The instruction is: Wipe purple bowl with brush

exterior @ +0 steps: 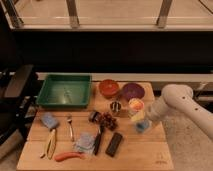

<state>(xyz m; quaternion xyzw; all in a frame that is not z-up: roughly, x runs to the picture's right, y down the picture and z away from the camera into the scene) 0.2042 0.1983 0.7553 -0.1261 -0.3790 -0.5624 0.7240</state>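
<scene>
surface (pixel 150 155): wooden, things spread all over it
black block (pixel 114 144): laid flat near the front edge, just right of the brush
brush (pixel 97 141): laid flat between blue cloth (pixel 85 142) and black block, not held
gripper (pixel 138 118): low over the right side, between blue cup (pixel 141 126) and yellow cup (pixel 136 105); open or closed cannot be told
purple bowl (pixel 133 91): far right, upright, just right of red bowl (pixel 108 88), beyond the gripper
green tray (pixel 65 92): far left

white arm (pixel 174 102) bends in from right, gripper (pixel 137 118) low, leftward.
</scene>
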